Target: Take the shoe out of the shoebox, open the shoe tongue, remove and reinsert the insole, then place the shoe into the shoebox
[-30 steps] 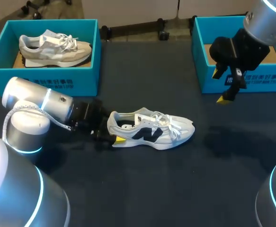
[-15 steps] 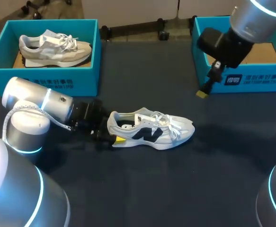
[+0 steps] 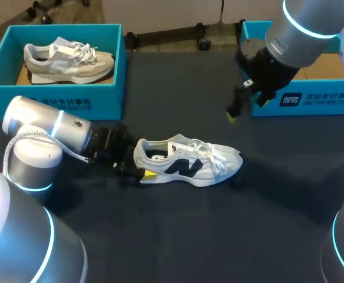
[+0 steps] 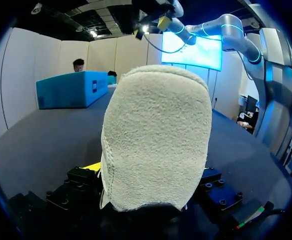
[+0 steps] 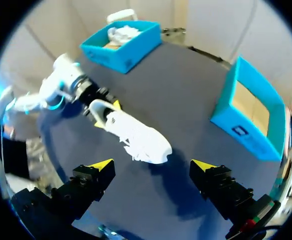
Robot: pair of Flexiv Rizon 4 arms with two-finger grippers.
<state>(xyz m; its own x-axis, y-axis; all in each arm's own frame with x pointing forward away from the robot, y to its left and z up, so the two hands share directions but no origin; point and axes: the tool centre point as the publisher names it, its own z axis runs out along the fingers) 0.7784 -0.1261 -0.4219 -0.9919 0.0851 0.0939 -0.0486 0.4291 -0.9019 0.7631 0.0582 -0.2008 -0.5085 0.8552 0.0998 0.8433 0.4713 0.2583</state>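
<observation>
While my left gripper (image 3: 141,171) stays clamped on the heel of the white-and-black lace-up sneaker (image 3: 189,162) lying on the dark table (image 3: 177,236), my right gripper (image 5: 153,166), fingers apart and empty, has swung from the teal cardboard shoebox (image 3: 301,99) toward it, likely for the tongue.

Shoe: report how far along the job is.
Done: the shoe lies on the table, out of the empty shoebox. In hand: the left tool grips its heel; the right tool hangs open above. Left: tongue, insole, reboxing.
</observation>
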